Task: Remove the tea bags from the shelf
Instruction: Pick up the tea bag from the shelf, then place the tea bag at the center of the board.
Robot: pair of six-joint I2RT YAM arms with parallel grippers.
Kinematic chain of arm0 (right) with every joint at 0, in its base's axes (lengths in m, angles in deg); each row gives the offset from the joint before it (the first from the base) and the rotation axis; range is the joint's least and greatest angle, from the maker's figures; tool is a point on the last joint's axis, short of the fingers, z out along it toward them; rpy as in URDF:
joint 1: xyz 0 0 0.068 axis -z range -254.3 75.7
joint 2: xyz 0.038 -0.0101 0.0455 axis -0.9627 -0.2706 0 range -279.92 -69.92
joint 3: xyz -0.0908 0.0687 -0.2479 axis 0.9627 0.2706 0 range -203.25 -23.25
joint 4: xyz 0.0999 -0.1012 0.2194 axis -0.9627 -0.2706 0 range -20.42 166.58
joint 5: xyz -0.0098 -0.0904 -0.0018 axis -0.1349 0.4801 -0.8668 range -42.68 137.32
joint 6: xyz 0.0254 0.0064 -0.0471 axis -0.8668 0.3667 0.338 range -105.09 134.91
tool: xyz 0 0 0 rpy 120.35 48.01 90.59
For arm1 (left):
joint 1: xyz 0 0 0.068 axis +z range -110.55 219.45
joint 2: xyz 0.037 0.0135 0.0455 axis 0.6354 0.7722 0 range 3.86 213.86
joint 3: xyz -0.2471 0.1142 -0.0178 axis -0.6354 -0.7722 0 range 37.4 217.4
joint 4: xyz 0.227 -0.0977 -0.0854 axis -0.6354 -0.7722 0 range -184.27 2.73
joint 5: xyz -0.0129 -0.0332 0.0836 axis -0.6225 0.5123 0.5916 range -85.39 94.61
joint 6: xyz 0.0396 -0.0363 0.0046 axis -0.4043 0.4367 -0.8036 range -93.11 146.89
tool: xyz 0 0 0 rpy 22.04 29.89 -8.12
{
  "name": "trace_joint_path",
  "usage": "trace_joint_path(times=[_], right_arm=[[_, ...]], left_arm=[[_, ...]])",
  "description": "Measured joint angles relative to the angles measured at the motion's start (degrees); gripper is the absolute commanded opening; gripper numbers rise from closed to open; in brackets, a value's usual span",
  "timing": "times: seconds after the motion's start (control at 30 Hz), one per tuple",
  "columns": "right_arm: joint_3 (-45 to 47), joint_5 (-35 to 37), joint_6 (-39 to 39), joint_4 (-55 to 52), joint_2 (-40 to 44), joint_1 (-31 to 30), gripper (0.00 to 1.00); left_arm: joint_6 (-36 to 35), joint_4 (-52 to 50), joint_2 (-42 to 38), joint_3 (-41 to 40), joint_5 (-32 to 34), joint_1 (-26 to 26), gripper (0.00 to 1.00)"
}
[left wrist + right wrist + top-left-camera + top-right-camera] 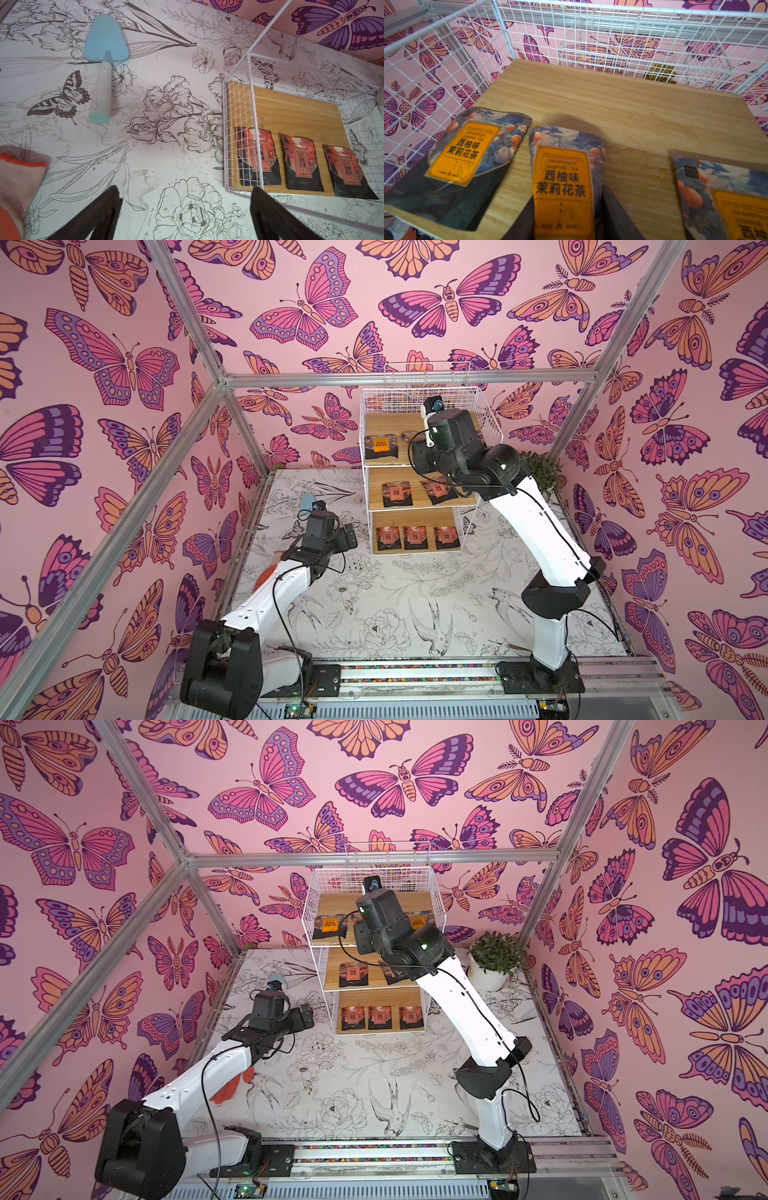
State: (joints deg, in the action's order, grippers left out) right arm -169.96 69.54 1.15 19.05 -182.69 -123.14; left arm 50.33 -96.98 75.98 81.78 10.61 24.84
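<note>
The shelf (395, 423) is a white wire rack with three wooden boards, at the back of the table. On its top board lie three orange-label tea bags (467, 149) (562, 182) (726, 197). My right gripper (568, 195) reaches over that board. Its fingers (616, 214) press both sides of the middle sachet, which bows between them. Two pink-label tea bags (397, 494) lie on the middle board and three (301, 162) on the bottom board. My left gripper (185, 190) hangs open over the table beside the bottom tier, holding nothing.
Wire basket walls (446, 62) enclose the top board on three sides. A blue trowel (105, 52) lies on the table at the back left. An orange glove (228, 1088) lies under my left arm. A potted plant (490, 965) stands right of the shelf.
</note>
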Motion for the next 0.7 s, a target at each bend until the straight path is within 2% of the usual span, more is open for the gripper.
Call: trace_joint_path(times=[0.07, 0.33, 0.7], right_arm=[[0.00, -0.46, 0.55, 0.17, 0.00, 0.02, 0.32], [1.05, -2.49, 1.92, 0.98, 0.68, 0.02, 0.00], [2.45, -3.02, 3.32, 0.17, 2.69, 0.02, 0.00]], left_arm=[[0.02, -0.24, 0.00, 0.07, 0.00, 0.00, 1.00], [0.02, -1.09, -0.37, 0.48, 0.00, 0.00, 1.00], [0.00, -1.46, -1.36, 0.76, 0.00, -0.02, 1.00]])
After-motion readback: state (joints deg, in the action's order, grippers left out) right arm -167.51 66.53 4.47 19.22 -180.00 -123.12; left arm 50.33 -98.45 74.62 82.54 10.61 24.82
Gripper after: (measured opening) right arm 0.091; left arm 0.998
